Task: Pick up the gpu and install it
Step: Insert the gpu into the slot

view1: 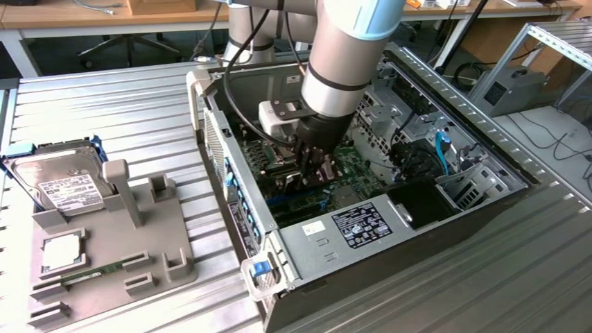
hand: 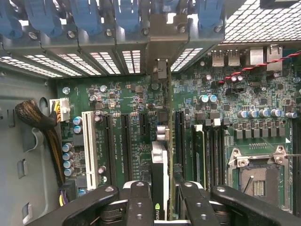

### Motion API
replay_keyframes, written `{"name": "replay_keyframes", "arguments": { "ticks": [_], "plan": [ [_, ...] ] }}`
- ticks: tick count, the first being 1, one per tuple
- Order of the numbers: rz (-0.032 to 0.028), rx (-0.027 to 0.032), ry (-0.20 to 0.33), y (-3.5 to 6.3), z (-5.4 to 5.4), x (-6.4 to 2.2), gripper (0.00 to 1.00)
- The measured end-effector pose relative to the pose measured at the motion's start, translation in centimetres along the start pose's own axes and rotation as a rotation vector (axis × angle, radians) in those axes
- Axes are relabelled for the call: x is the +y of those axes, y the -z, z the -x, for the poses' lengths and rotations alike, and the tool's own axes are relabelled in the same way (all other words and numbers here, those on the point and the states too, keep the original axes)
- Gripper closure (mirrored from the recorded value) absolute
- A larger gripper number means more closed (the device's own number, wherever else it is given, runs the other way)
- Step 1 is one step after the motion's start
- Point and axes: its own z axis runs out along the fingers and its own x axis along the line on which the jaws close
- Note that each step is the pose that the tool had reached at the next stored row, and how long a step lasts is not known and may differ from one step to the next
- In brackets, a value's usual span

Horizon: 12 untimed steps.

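Ribbed metal tabletop [view1: 111,104] carries an open computer case [view1: 215,139] lying on its side. A grey parts holder [view1: 138,250] and a hard drive [view1: 65,184] sit well apart from it, toward the exterior view's left. The arm [view1: 347,62] reaches steeply down into the case, close between its walls. Its end effector [view1: 315,163] hangs low over the motherboard [hand: 127,141], clenched on the gpu [hand: 162,169]. The card stands on edge between the fingers [hand: 141,202], its far end near the slotted rear wall. Empty expansion slots [hand: 109,150] lie on either side. Whether the card is seated I cannot tell.
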Motion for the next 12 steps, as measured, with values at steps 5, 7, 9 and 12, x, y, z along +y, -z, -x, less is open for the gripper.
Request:
{"name": "replay_keyframes", "arguments": {
  "ticks": [5,7,9,12],
  "plan": [
    [-0.0002,-0.0003,0.0,-0.11,0.0,0.03,0.73],
    [-0.0003,-0.0007,0.0,-0.08,0.0,0.03,0.73],
    [-0.0001,-0.0004,0.0,0.13,0.01,0.04,0.73],
    [-0.0003,-0.0008,0.0,0.18,0.01,0.04,0.73]
  ]
}}
